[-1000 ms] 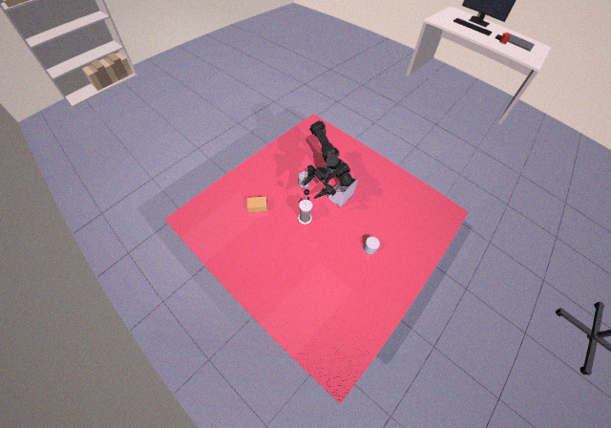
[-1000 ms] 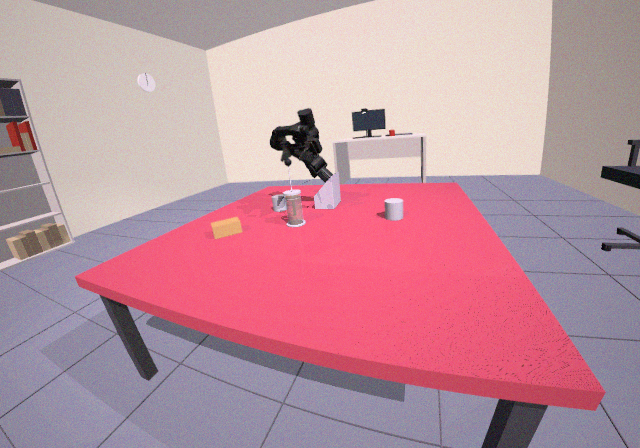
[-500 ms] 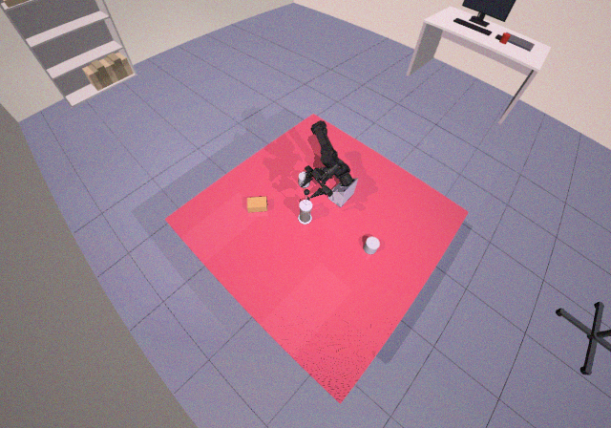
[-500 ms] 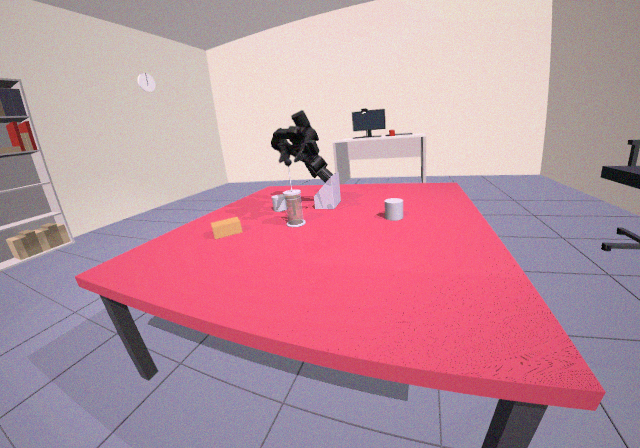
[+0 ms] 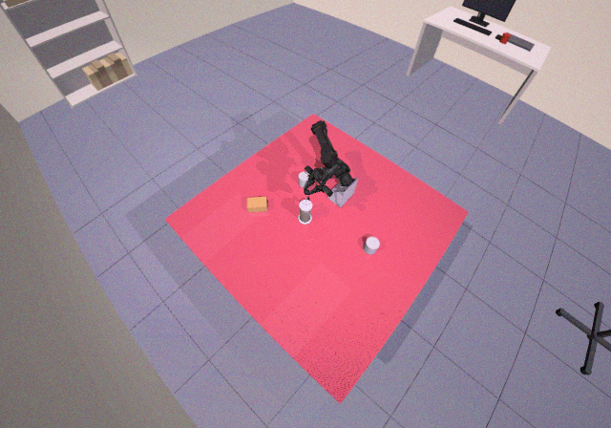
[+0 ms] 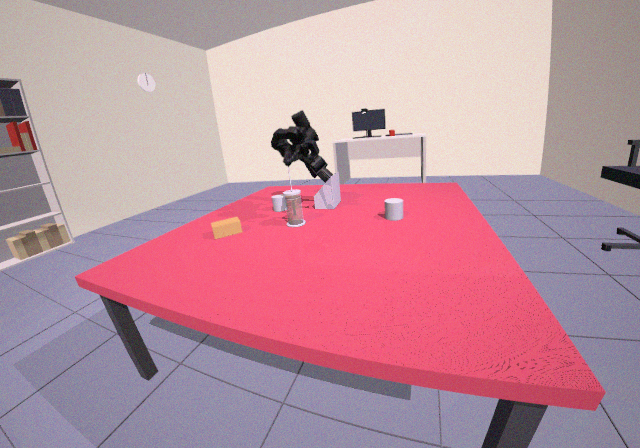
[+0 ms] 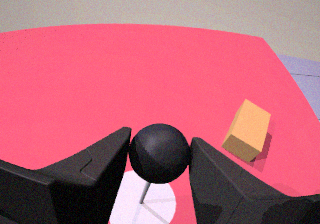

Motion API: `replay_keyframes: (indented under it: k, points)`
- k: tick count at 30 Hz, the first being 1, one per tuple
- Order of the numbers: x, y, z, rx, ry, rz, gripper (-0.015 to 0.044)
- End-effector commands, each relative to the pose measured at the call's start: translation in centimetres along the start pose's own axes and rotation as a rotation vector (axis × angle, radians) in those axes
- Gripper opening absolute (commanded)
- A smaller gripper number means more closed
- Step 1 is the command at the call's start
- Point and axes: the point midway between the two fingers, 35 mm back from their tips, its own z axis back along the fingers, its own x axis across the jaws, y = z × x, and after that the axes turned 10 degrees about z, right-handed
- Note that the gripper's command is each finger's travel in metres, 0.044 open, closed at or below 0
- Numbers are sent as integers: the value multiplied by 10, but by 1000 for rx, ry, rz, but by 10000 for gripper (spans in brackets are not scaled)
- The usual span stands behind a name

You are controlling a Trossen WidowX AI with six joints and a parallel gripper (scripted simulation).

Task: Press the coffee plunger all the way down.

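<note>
The coffee press stands upright on the red table, a clear cylinder with a white lid and base. Its thin plunger rod stands far up out of the lid. The black round plunger knob sits between the two fingertips, which touch it on both sides in the wrist view. My gripper is shut on the knob, high above the lid. The knob is hard to make out against the dark fingers in the top and exterior views.
A white cup stands close behind the press. Another pale cup stands off to the right. An orange block lies left of the press in the top and exterior views. The grey arm mount is behind it.
</note>
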Motion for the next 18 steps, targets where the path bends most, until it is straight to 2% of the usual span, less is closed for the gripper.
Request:
replay_keyframes:
  k: [1,18]
  points:
    - [0,0,0,-1,-1,2,120]
    - [10,15,-15,11,-11,-1,120]
